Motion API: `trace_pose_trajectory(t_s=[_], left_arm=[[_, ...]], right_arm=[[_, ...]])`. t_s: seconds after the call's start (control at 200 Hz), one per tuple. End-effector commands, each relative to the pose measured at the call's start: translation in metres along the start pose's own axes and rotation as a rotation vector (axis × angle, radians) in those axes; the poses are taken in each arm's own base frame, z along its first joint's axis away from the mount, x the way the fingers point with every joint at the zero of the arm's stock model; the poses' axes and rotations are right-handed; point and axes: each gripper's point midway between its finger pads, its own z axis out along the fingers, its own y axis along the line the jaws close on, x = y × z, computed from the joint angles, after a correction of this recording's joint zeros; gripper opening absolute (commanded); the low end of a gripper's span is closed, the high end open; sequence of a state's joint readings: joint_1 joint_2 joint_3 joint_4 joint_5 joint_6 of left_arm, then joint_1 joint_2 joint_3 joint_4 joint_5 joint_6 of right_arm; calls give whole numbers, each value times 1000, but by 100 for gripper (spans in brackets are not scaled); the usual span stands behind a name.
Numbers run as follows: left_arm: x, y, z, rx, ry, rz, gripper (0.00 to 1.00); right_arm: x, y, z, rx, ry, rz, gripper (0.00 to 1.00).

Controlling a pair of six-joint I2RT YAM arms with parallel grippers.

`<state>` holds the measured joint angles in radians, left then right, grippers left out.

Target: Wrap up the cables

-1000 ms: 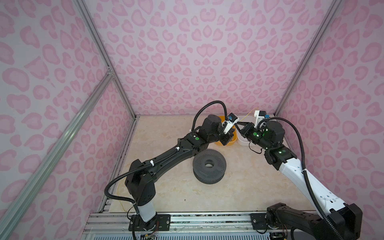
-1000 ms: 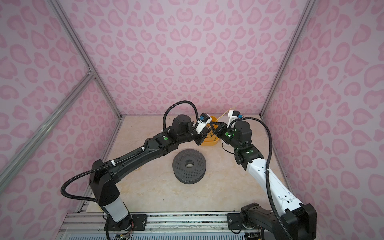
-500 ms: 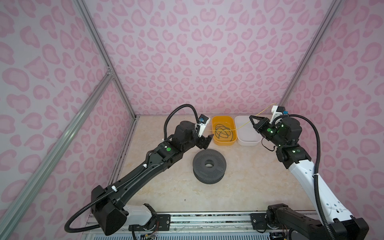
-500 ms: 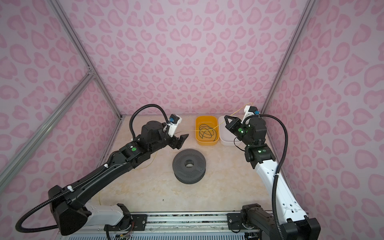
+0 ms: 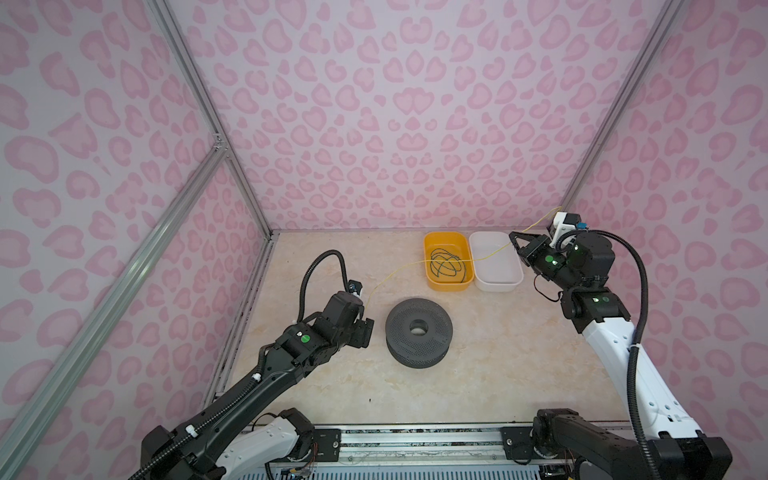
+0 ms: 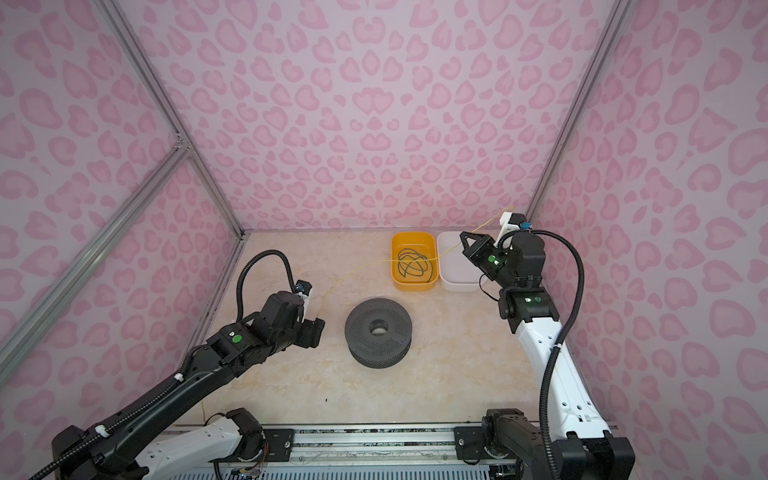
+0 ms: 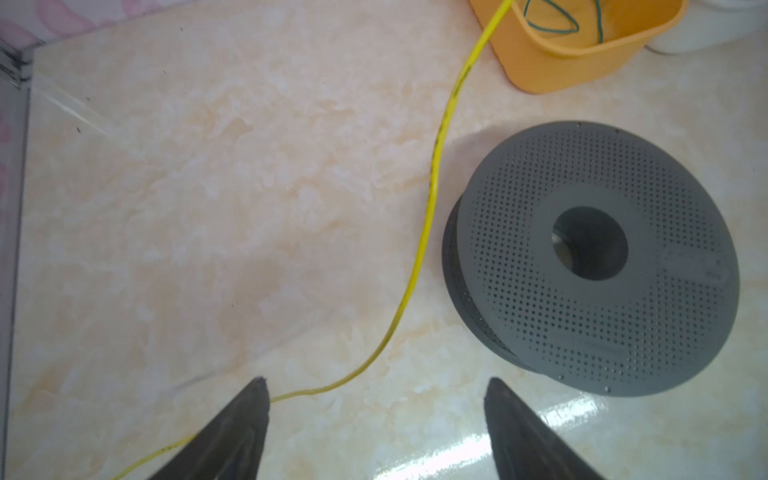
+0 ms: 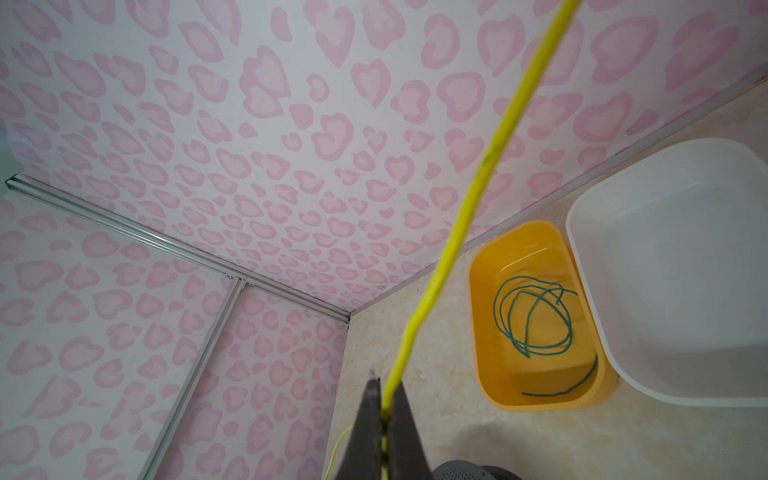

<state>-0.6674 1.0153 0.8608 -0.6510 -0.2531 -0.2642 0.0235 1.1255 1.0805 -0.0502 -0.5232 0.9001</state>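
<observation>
The pale yellow cable (image 5: 409, 264) (image 6: 365, 264) stretches from my right gripper (image 5: 515, 237) (image 6: 463, 237) over both bins toward my left gripper (image 5: 362, 332) (image 6: 314, 332). My right gripper (image 8: 384, 390) is shut on the cable (image 8: 469, 199), high at the back right. My left gripper (image 7: 376, 386) is open, low over the table left of the grey spool (image 5: 417, 332) (image 7: 590, 257). The yellow cable (image 7: 432, 195) passes behind one fingertip (image 7: 259, 388), not pinched. The dark green cable (image 5: 446, 264) (image 8: 532, 320) lies looped in the orange bin (image 5: 446, 286).
A white bin (image 5: 496, 266) (image 8: 673, 270) with nothing in it stands right of the orange bin (image 6: 413, 284) at the back. The spool (image 6: 378, 332) lies flat mid-table. Pink patterned walls close in the back and both sides.
Both grippers were together over the orange bin. My left gripper opened, let go of the yellow cable and drew back to the front left. My right arm pulled the cable to the right.
</observation>
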Motion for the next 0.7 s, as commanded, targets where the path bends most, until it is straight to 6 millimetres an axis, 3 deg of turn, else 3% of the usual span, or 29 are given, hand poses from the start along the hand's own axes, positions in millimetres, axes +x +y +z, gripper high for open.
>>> trace_pose_trajectory(t_s=[0.0, 0.05, 0.195, 0.345, 0.575, 0.7], left_arm=[[9, -8, 7, 45, 23, -25, 80], [10, -5, 13, 20, 27, -10, 78], [7, 4, 34, -72, 38, 68, 59], [8, 7, 53, -123, 62, 112, 53], [-8, 8, 55, -155, 49, 153, 17], [-14, 9, 52, -163, 68, 203, 6]], right_arm=[[-2, 6, 3, -33, 3, 7, 0], [-1, 6, 3, -32, 4, 9, 0], [-3, 8, 1, -35, 2, 4, 0], [-2, 9, 0, -40, 9, 8, 0], [-5, 5, -2, -34, 6, 14, 0], [-7, 1, -2, -25, 0, 22, 0]])
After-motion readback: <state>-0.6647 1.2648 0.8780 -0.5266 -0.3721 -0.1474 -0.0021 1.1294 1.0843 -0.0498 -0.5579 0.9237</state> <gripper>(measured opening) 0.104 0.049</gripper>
